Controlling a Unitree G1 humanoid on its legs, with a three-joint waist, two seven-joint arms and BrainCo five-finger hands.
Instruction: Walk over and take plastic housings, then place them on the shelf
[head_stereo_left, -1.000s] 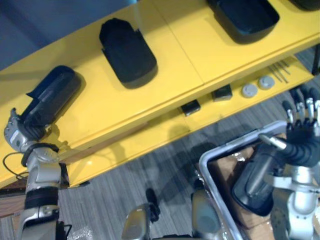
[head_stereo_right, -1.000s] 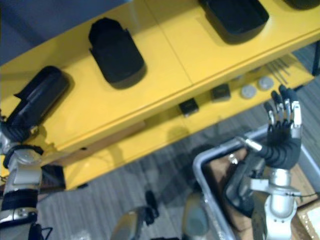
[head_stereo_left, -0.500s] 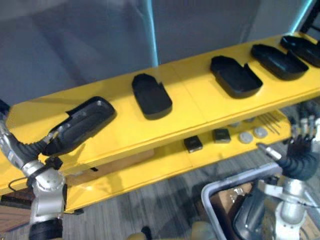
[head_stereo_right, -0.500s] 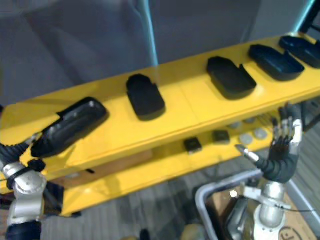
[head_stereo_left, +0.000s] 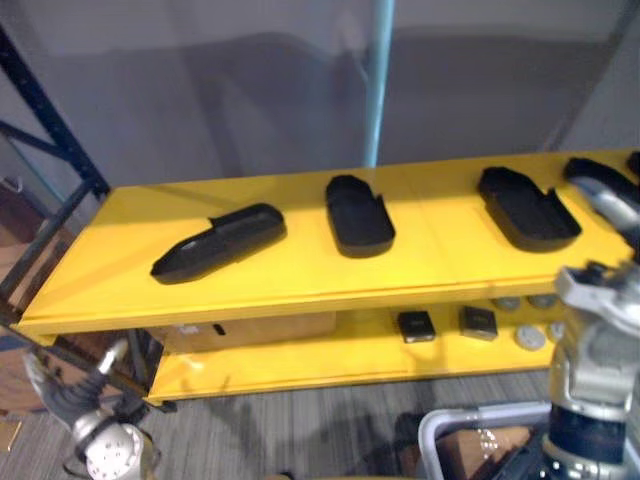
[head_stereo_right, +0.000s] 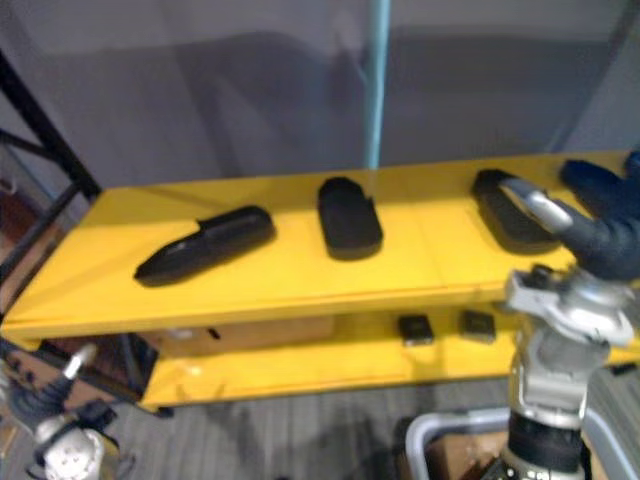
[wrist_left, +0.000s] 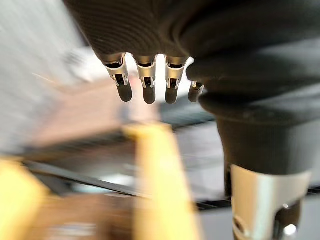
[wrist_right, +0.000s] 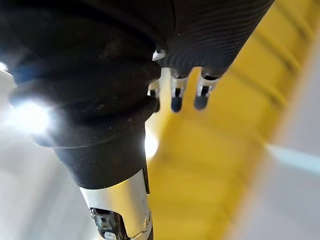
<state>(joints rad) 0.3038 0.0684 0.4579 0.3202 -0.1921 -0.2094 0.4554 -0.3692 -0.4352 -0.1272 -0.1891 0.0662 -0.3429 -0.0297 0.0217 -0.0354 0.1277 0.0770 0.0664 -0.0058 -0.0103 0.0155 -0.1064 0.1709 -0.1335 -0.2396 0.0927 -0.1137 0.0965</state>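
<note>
Shelf (head_stereo_left: 300, 272): yellow, two decks, straight ahead of me.
Housings: all black and, but for one in the bin, on the top deck, in a spaced row. Left housing (head_stereo_left: 218, 243) lies slanted; middle housing (head_stereo_left: 360, 214) and right housing (head_stereo_left: 528, 206) point away from me. A fourth housing (head_stereo_left: 588, 175) sits at the far right, partly behind my right arm.
Bin (head_stereo_left: 470, 418): grey rim, on the floor below me.
Right hand (head_stereo_right: 610, 245): raised before the shelf's right end, fingers straight, grasping nothing.
Left hand (head_stereo_left: 62, 398): low, below the shelf's left end, fingers relaxed, empty, well apart from the left housing.
Lower deck: two small black boxes (head_stereo_left: 414, 325), grey discs (head_stereo_left: 530, 337) beside them.
</note>
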